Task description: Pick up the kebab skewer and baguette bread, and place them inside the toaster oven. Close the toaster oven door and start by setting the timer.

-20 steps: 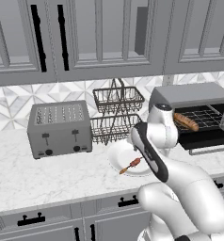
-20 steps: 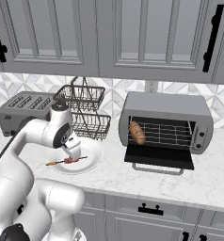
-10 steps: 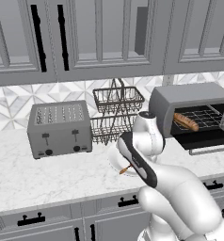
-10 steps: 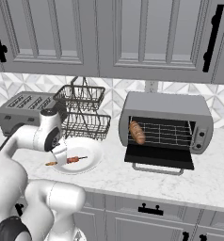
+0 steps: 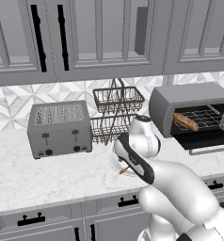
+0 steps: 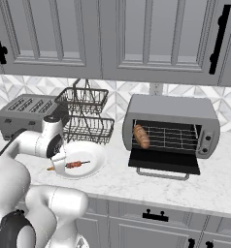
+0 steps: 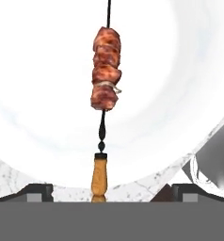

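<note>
plainly kebab skewer: brown chunks, orange handle

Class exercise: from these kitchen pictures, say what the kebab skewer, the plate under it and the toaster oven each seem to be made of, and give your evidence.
Kebab skewer: thin dark rod, probably metal, with an orange-brown handle that looks wooden; browned meat chunks.
Plate: smooth glossy white, likely ceramic.
Toaster oven: matte grey casing and wire rack, apparently metal.
</note>
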